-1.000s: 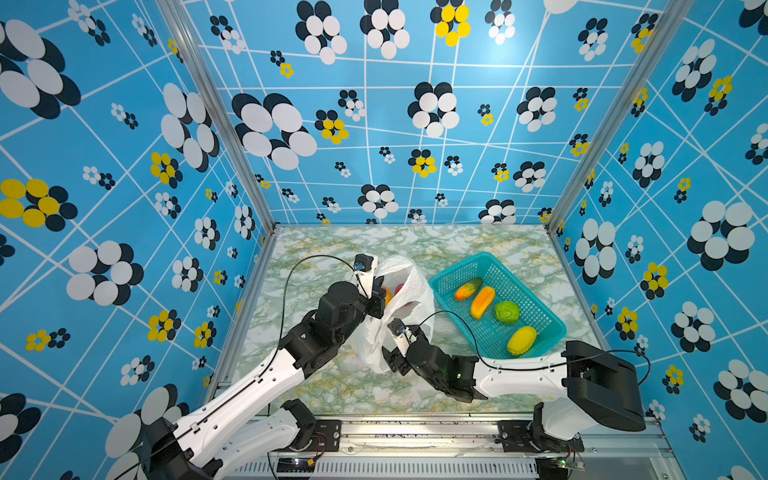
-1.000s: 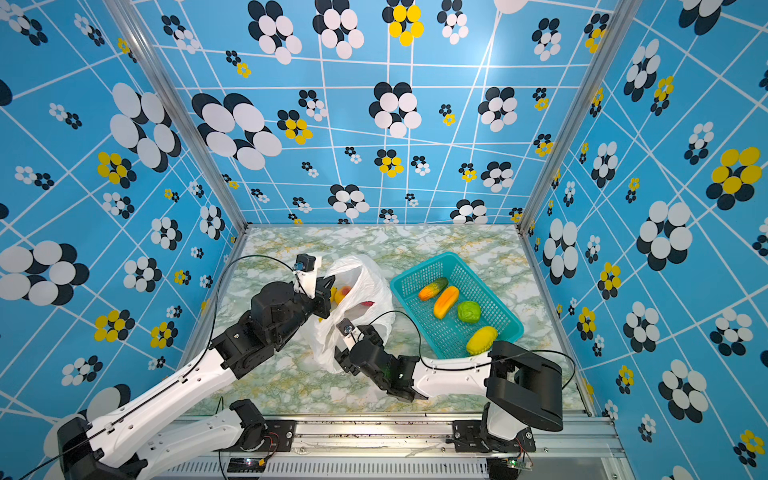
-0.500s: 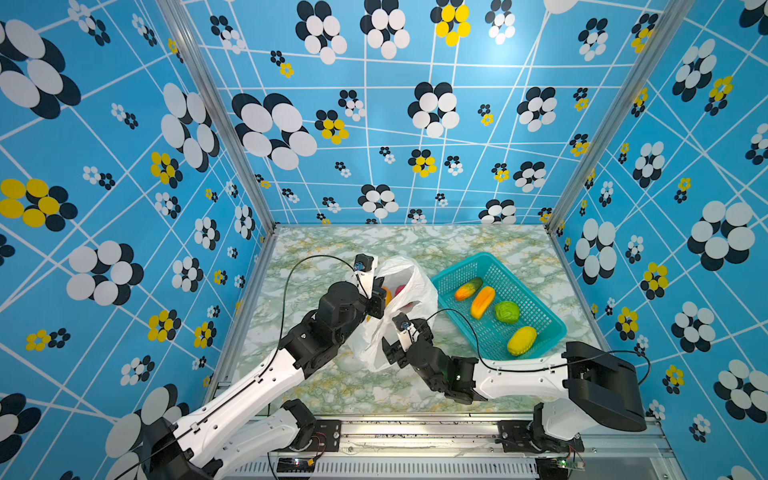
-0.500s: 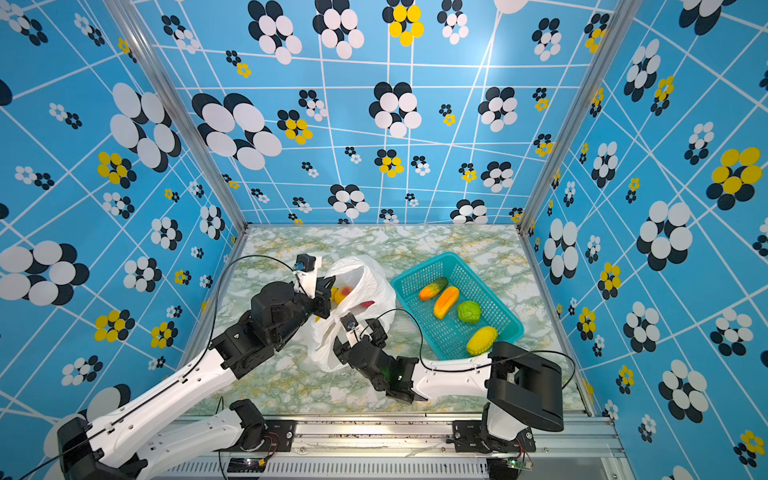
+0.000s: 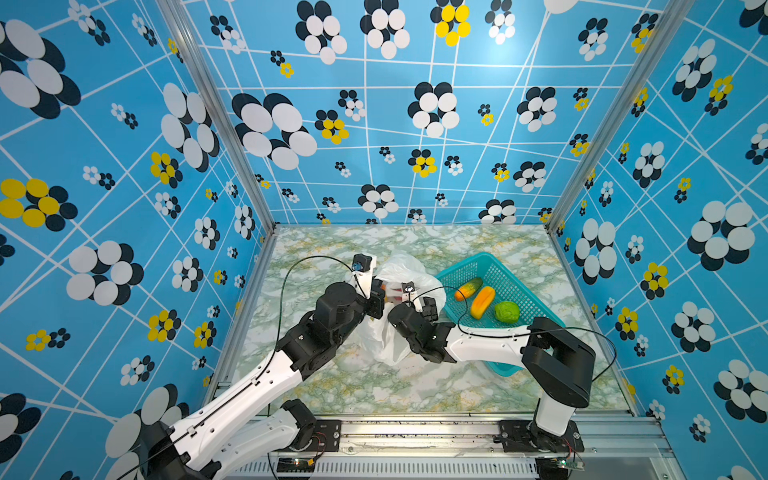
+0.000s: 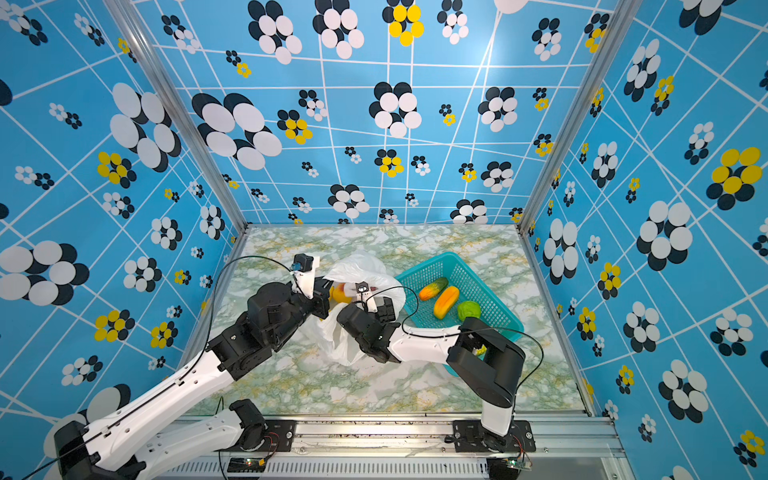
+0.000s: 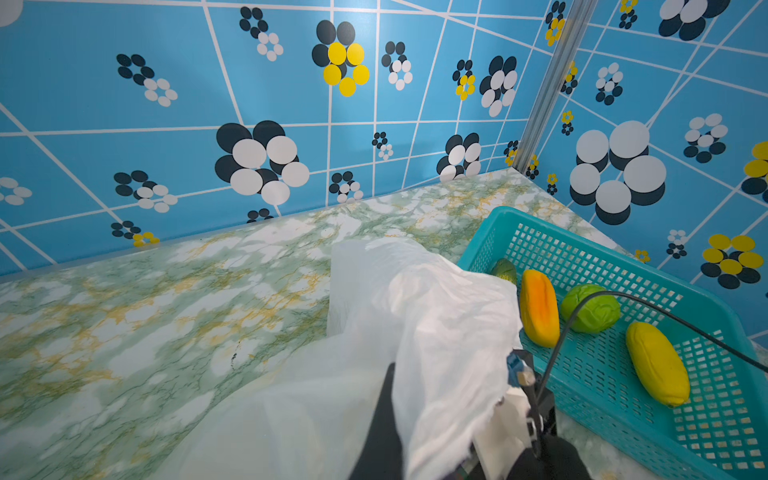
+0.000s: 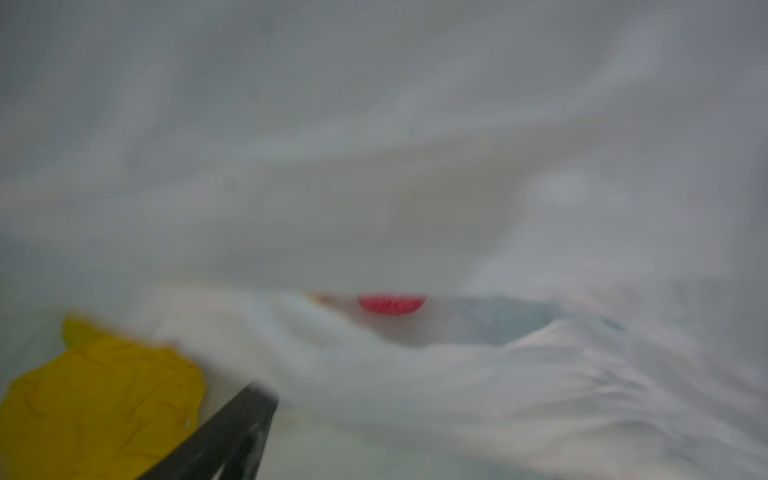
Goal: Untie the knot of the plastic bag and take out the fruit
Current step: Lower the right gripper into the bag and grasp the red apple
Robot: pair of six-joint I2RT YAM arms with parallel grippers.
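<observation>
Left gripper [image 5: 380,300] clamped on thin crinkly white plastic bag [image 5: 405,266] – right gripper [image 5: 429,309] inside its mouth, jaws spread, beside yellow fruit [image 8: 95,407]

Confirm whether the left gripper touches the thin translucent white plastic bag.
Touching. Left wrist view: the white plastic bag drapes directly over the shut left gripper, no gap.

Our two arms match: the left arm [image 5: 257,390] and right arm [image 5: 490,347] wear smooth white shells between bulky black joint housings [image 5: 561,365]. The left gripper [image 7: 390,374] and right gripper [image 5: 427,305] are black, each carrying a small camera [image 5: 362,262] on a white bracket [image 5: 365,282]. Thin black cables [image 5: 286,282] trail from both. Black screwed base plates [image 5: 519,436] meet a silver rail [image 5: 415,430]; red wires [image 5: 318,439] show at the left base.
</observation>
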